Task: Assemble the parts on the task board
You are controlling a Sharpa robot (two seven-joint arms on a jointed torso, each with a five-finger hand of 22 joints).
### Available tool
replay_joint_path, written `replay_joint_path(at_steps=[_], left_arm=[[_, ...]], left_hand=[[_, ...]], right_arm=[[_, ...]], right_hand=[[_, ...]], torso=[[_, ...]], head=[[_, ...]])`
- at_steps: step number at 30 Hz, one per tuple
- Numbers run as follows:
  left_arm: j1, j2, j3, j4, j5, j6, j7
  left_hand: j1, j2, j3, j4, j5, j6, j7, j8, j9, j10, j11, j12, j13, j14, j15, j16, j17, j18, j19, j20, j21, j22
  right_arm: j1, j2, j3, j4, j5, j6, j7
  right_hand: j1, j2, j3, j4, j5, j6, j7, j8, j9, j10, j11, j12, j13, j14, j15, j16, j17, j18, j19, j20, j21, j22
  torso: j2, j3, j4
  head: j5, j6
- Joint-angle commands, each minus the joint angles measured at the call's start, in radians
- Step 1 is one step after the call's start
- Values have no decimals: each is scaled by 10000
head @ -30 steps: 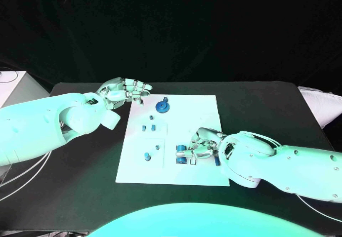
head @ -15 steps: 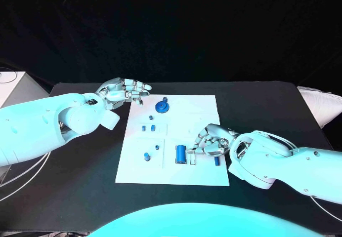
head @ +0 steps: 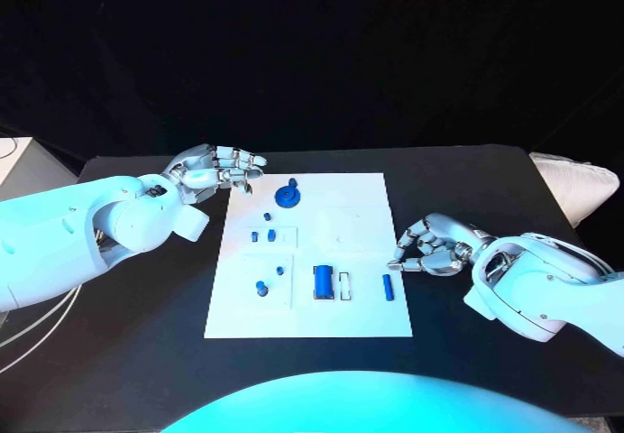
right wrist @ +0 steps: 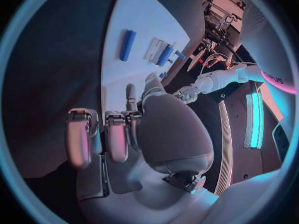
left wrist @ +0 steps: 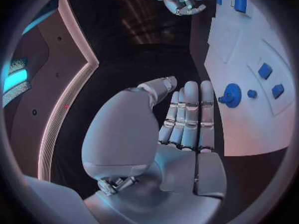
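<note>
Black table (head: 494,180) carries the white task board (head: 351,194) at centre. Left hand (head: 215,167) hovers off the board's far-left corner, over bare table, holding nothing; fingers are straight and pressed side by side in the left wrist view, thumb apart. Right hand (head: 435,245) sits just off the board's right edge, at about 3 o'clock from board centre, fingers curled inward with nothing in them. Parts on the board: round blue knob (head: 290,195) at 12 o'clock, just beside the left hand, at its 4 o'clock, not touching. Long blue block (head: 323,282) at about 6 o'clock, with a white slot (head: 346,286) just beside it. Thin blue bar (head: 388,286) lies near the right edge, at 7 o'clock from the right hand, close but apart. Small blue pieces (head: 262,236) sit left of centre, another small piece (head: 261,289) at 7 o'clock.
</note>
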Motion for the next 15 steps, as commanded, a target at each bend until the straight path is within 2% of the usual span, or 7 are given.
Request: replay_joint_path(at_steps=[1, 6, 9, 15], left_arm=[[-30, -9, 1, 46, -10, 18, 210], [-69, -25, 0, 58, -10, 30, 211], [-81, -37, -1, 68, -10, 36, 212], [-91, -60, -1, 81, -10, 43, 213]], left_hand=[[-85, 35, 11, 49, 44, -40, 68, 42, -9, -49, 6, 47, 0, -69, 23, 50, -7, 153, -27, 67, -37, -13], [-85, 35, 11, 49, 44, -40, 68, 42, -9, -49, 6, 47, 0, -69, 23, 50, -7, 153, -27, 67, -37, -13], [-85, 35, 11, 49, 44, -40, 68, 42, -9, -49, 6, 47, 0, -69, 23, 50, -7, 153, -27, 67, -37, -13], [-85, 35, 11, 49, 44, -40, 68, 42, -9, -49, 6, 47, 0, -69, 23, 50, -7, 153, -27, 67, -37, -13]], right_arm=[[-77, -123, -33, 66, -1212, 152, 16], [-270, -127, -85, 43, -2091, 302, -554], [-459, -47, -106, -11, -2528, 338, -914], [-768, 211, -124, -143, -2903, 357, -1306]], right_hand=[[84, -61, -73, 21, -50, 7, 44, -29, -11, 797, 52, -13, 2362, 1062, 60, 61, 2631, -34, 817, 37, 41, 2381], [-7, -132, -166, 67, -140, 169, 8, 8, -6, 793, 28, -25, 2357, 1062, 46, 61, 2631, -33, 816, 37, 39, 2380], [-48, -160, -195, 71, -160, 196, 1, 11, -7, 780, 21, -56, 2342, 1062, 41, 61, 2631, -29, 812, 34, 22, 2376], [-218, -219, -262, 88, -164, 271, -22, 22, -7, 764, 2, -95, 2324, 1062, 26, 61, 2631, -25, 806, 25, 0, 2370]], torso=[[-15, 33, -34], [-9, 24, -15], [4, 3, -9], [5, 2, -3]], head=[[-45, 1], [-68, 1], [-84, 1], [-66, 1]])
